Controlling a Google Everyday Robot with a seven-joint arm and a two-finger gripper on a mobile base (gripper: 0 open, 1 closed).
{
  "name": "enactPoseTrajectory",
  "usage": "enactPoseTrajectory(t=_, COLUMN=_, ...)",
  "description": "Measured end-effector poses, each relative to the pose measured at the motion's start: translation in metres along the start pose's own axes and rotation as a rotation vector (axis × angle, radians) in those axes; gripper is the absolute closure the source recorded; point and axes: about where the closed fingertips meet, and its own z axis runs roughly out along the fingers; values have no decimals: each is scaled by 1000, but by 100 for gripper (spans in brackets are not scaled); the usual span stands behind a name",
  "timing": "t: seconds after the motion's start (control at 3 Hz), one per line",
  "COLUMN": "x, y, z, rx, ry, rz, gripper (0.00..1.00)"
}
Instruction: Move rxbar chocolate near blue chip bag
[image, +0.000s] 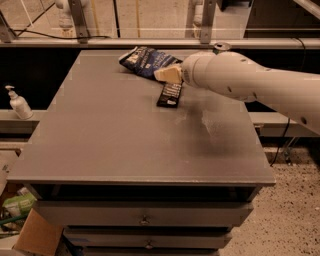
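Observation:
The rxbar chocolate (170, 95) is a flat black bar with white lettering. It lies on the grey table (115, 140) at the back, right of centre. The blue chip bag (146, 60) is crinkled and navy, and lies just behind and left of the bar, close to it. My gripper (169, 75) reaches in from the right on a white arm (240, 80). It sits over the bar's far end, at the bag's right edge. The arm hides the bar's far end.
A white pump bottle (19, 103) stands on a lower ledge at the left. A metal rail with posts (150, 42) runs behind the table. Drawers (145, 219) are under the tabletop. A cardboard box (35, 237) and clutter sit on the floor at the lower left.

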Motion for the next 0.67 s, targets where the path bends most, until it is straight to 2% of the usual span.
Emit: enactPoseTrajectory(t=0.67, x=-4, y=25, z=-21, rx=-52, ry=-30, rz=23, gripper=0)
